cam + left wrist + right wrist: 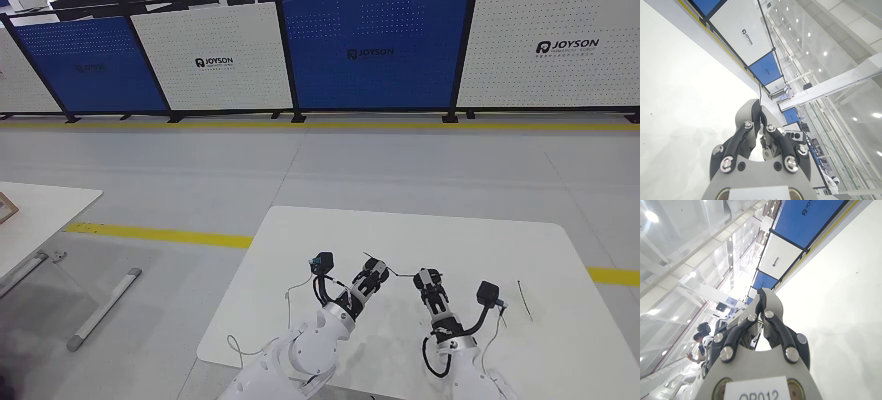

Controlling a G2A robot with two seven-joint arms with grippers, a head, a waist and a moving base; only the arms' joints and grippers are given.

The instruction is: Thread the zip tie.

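A thin black zip tie (396, 271) hangs well above the white table (480, 235), between my two grippers. My left gripper (375, 267) is shut on it. In the left wrist view the strap (759, 91) sticks straight out past the closed fingertips (755, 106). My right gripper (425, 275) sits close by on the right, and the tie's other end reaches its tips. In the right wrist view this gripper (761, 294) is shut, and a small black piece of the tie (760, 290) pokes out at the tip.
A second black zip tie (523, 299) lies flat on the table near its right side, beyond my right arm. The table's far and left edges drop to grey floor. A lower white table (40, 215) stands at the far left.
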